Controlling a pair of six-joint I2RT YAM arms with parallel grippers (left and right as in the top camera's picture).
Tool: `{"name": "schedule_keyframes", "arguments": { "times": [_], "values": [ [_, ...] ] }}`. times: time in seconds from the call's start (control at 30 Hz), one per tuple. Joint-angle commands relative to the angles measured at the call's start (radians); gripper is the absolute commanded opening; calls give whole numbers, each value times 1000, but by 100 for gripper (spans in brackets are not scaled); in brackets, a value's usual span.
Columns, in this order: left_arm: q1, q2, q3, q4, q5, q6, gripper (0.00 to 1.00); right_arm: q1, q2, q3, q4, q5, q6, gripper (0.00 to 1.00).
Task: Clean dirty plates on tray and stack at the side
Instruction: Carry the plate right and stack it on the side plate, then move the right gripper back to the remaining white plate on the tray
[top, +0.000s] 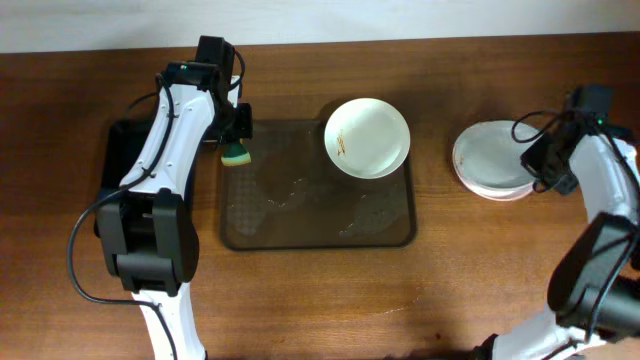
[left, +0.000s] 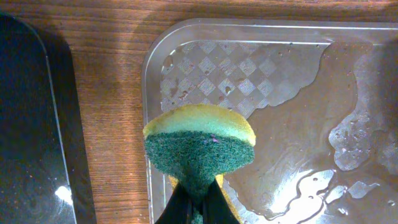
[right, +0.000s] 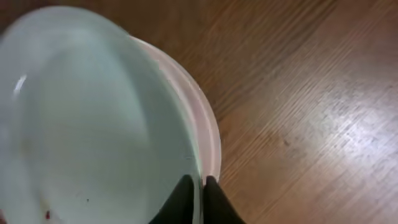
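Overhead, the tray (top: 290, 215) sits mid-table with one dirty plate (top: 367, 137) in its far right corner, thin brown streaks across it. Near the table's right edge a top plate (top: 490, 155) rests on a lower plate (top: 495, 193).

From where I stand, the step in hand looks like seating that top plate. The right wrist view shows the right claw (right: 199, 199) nearly closed, pinching the top plate's (right: 93, 124) rim, which overhangs the lower plate (right: 208, 130) a little. To do it well, I'd let go only once it lies flat and centred. Then open just enough to clear the rim and draw back toward the right edge without dragging it. A tiny red speck shows low on its surface, which may want another wipe.

The left claw (left: 198, 202) is clamped tight on a yellow and green sponge (left: 199, 140), held over the tray's far left corner, beside the black tray (left: 31, 124). Water (left: 348, 143) pools on the tray floor, so the last plate may slide when scrubbed. Steadying its rim with the other claw would be wise.

No brand, label or writing can be read anywhere. The brown marks are dirt, not lettering.
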Motion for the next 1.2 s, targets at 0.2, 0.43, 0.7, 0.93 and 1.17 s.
{"name": "schedule_keyframes", "arguments": {
  "times": [0.2,0.43,0.7,0.93,1.17],
  "values": [
    [2,-27,3,3,15,17,1,23,-32,116,-65,-250,-73,78],
    [3,-27,3,9,15,17,1,299,-43,196,-31,-307,-83,71],
    [3,-27,3,7,15,17,0,562,133,194,-27,-177,172,34],
    [1,-27,3,3,15,17,1,625,257,193,-87,-135,209,24],
    [1,-27,3,1,15,17,0,648,261,192,-133,-144,197,24]
  ]
}}
